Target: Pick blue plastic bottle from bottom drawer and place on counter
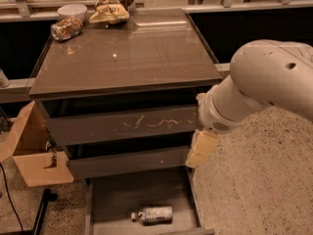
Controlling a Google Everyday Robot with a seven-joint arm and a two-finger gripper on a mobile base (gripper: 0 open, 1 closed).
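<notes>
Bottom drawer (115, 197) open | blue plastic bottle (152, 214) inside | tool (200, 150) above-right, apart

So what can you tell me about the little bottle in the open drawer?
The bottle is small, clear plastic with a pale label, its cap pointing left. It lies on its side on the floor of the bottom drawer, near the front. Nothing else touches it; the gripper hangs above, to its right.

The desk (146, 58) top is glossy and smooth, mirroring the lights; a shiny metal can (66, 28) lies far left on it. The bottom drawer (122, 195) has a matt floor; the blue plastic bottle (152, 214) is clear plastic. The hand (200, 150), smooth cream plastic, hangs at the drawers' right.
</notes>
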